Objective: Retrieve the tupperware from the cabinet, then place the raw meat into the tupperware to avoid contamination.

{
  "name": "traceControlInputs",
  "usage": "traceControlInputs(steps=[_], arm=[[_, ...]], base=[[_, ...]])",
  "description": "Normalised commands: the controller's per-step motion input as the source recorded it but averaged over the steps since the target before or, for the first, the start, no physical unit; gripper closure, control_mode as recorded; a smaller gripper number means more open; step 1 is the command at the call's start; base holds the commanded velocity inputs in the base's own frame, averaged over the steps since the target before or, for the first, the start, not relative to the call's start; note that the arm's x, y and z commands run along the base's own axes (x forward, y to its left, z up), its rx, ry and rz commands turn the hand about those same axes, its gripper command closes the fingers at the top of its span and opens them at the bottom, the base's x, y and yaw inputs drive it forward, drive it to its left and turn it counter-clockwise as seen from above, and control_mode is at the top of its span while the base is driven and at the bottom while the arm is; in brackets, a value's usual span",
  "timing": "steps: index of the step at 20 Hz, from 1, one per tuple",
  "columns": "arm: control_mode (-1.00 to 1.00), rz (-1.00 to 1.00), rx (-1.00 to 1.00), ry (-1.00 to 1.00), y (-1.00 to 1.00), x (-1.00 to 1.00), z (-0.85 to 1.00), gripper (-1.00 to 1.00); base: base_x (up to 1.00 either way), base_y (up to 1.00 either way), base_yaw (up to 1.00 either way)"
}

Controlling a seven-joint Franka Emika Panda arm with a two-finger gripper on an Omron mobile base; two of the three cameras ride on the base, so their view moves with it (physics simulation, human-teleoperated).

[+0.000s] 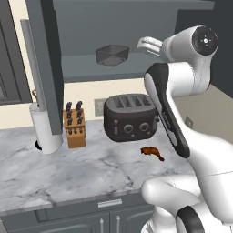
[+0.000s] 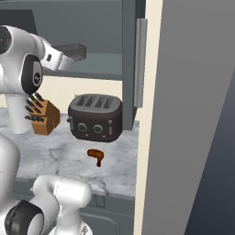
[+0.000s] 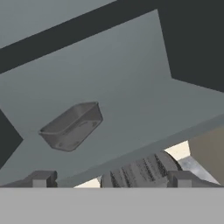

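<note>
The cabinet (image 1: 136,20) stands open above the counter. The tupperware (image 1: 112,55), a small dark-grey translucent tub, sits upright on its grey shelf (image 1: 91,70). My gripper (image 1: 149,44) hovers at shelf height just right of the tub, open and holding nothing. In the hand view the tupperware (image 3: 72,127) lies ahead and to the left, apart from my gripper (image 3: 111,179), whose fingertips (image 3: 41,178) stand wide. From the right base view the tupperware (image 2: 75,51) peeks out past my hand. The raw meat (image 1: 152,153), a reddish-brown drumstick, lies on the marble counter in front of the toaster; the raw meat (image 2: 96,156) is untouched.
A black four-slot toaster (image 1: 129,117) stands under the shelf. A knife block (image 1: 75,120) and a white paper-towel roll (image 1: 45,127) sit to its left. The open left door (image 1: 45,63) and the open right door (image 2: 197,114) flank the cabinet opening.
</note>
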Motion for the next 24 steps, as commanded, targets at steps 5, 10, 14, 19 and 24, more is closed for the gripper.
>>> traceControlInputs(steps=[5, 10, 14, 19, 24], arm=[[-1.0, 0.01, 0.02, 0.03, 0.0, 0.0, 0.0, -1.0], [-1.0, 0.0, 0.01, 0.01, 0.0, 0.0, -0.1, -1.0], [-1.0, 0.0, 0.01, 0.02, 0.0, 0.0, -0.08, -1.0], [-1.0, 0.0, 0.01, 0.0, 0.02, 0.08, -0.01, -1.0], [-1.0, 0.0, 0.02, 0.0, 0.09, 0.24, 0.0, -1.0]], base=[[0.0, 0.0, 0.0], [0.0, 0.0, 0.0], [0.0, 0.0, 0.0], [0.0, 0.0, 0.0], [0.0, 0.0, 0.0]])
